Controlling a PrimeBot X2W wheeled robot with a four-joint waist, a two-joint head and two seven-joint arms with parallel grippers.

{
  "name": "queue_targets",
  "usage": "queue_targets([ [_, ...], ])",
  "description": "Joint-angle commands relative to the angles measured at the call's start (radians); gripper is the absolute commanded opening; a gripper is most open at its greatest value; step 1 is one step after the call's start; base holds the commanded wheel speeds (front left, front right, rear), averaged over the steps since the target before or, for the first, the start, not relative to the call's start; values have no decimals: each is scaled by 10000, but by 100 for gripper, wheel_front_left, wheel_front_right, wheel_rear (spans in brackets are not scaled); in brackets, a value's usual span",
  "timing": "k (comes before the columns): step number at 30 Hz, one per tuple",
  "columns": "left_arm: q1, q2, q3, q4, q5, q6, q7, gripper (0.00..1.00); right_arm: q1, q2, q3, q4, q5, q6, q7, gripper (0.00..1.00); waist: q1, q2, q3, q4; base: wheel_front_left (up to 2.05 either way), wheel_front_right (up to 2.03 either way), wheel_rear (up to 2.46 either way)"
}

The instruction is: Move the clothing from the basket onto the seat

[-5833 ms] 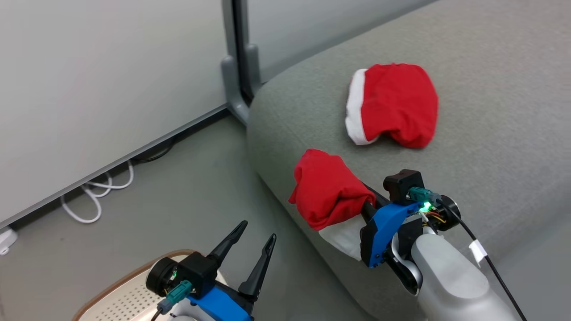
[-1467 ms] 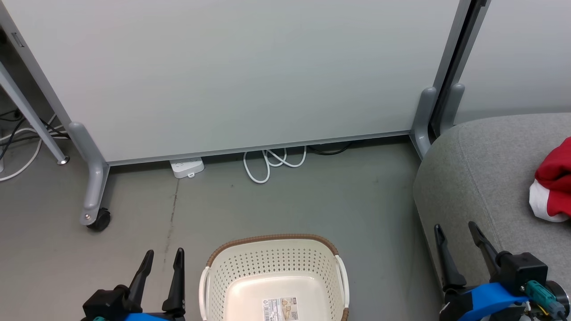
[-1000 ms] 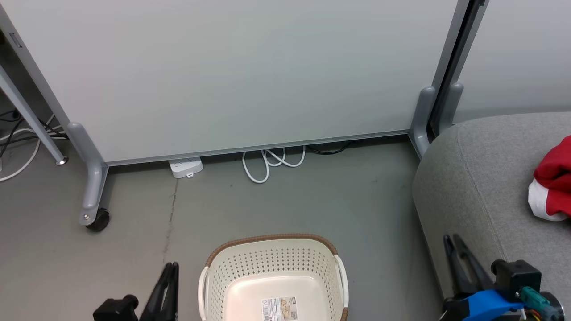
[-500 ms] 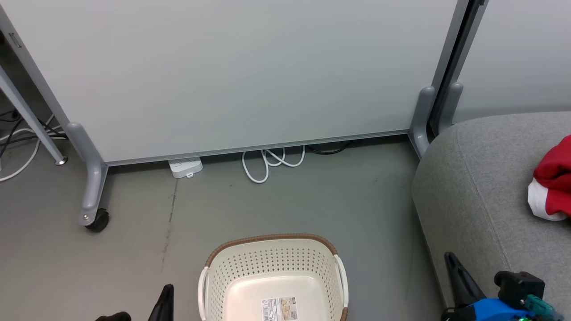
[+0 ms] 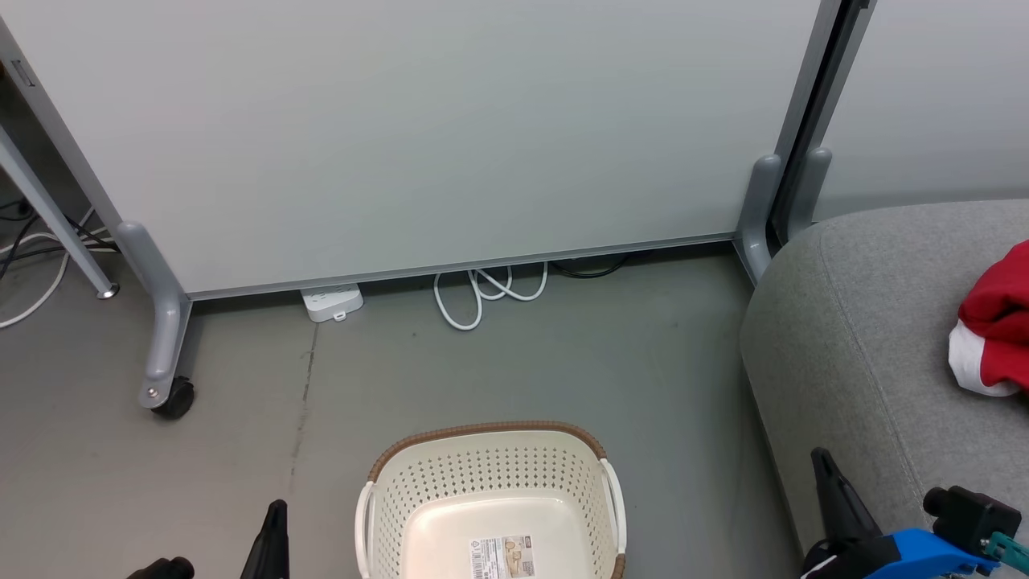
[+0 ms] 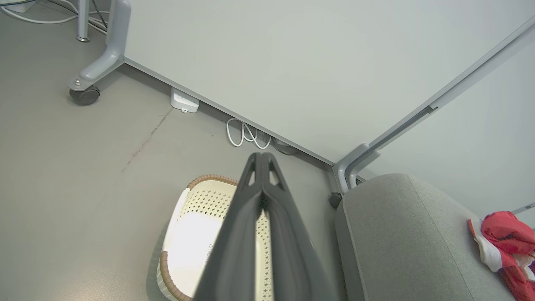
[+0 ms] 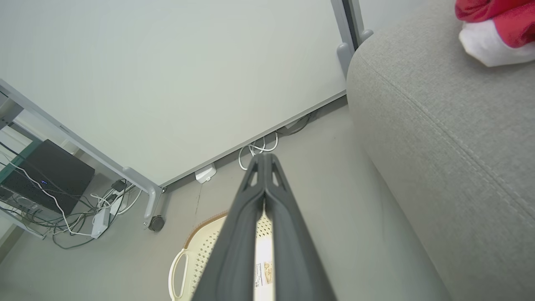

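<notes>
Dark fingers of the left gripper (image 6: pixel 260 155) were pressed together on nothing, cropped at the head view's lower edge. Cream perforated basket (image 5: pixel 482 432), brown-rimmed, showed a label (image 5: pixel 500 556) on its bare bottom. Right gripper (image 7: pixel 264 155) was likewise clamped, empty. Red-and-white clothing (image 5: pixel 993 322), cut off by the frame, lay on the grey woven seat (image 5: pixel 852 338).

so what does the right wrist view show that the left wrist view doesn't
Right wrist view adds a black box with tangled cables beside it, plus the right gripper, shut. Left wrist view adds the left gripper, shut. Both share the cream-white perforated plastic basket, the grey woven-fabric sofa with bright-red, white-banded clothing on it, and a looped white cable by the wall panel.
</notes>
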Motion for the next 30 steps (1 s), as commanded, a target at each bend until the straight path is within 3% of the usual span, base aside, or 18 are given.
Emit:
queue_targets([
  [1, -302, 31, 125, -212, -401, -16, 97, 0, -365, -18, -39, -96, 475, -4, 29, 0, -1, 0, 1, -4, 0, 0, 0],
  [30, -579, 51, 734, -826, -3975, -35, 1119, 0, -820, -23, -237, 107, 4722, -8, 396, 0, -1, 0, 17, -92, 0, 0, 0],
])
